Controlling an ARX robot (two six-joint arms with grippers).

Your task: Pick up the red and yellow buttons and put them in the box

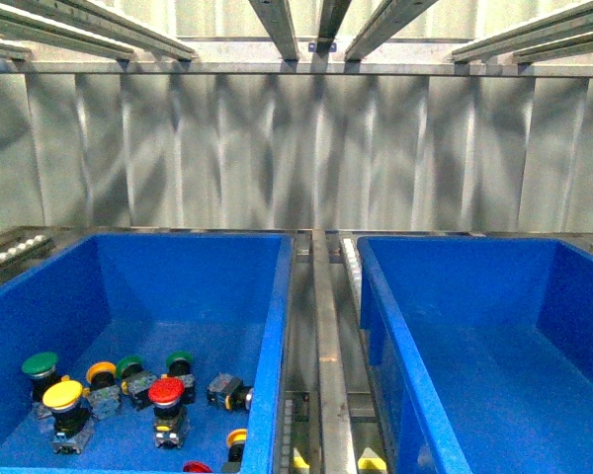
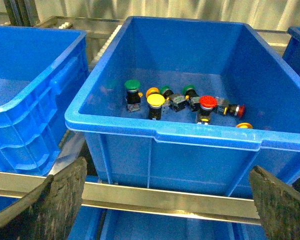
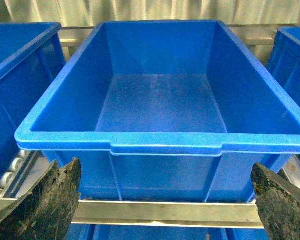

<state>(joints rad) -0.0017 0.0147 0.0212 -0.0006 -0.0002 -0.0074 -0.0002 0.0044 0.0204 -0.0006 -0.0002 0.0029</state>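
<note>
While both sit outside the bins, left tool (image 2: 167, 169) and right tool (image 3: 165, 165) each have fingers spread wide, nothing gripped. Red button (image 1: 166, 392) and yellow button (image 1: 62, 395) stand cap-up on the floor of the left bin (image 1: 273, 336), mixed in with green buttons (image 1: 40, 364). Orange-capped button (image 1: 236, 437) sits near that bin's right wall. Box (image 1: 400, 341) sits just beside it on the right, metal rail (image 1: 328, 336) between them.

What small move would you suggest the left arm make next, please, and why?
Probably lower the left gripper into the left bin toward the upright red button. The gripper is open, holds nothing and sits outside the bin's near wall, while every button lies on that bin's floor and the right bin is empty.
</note>
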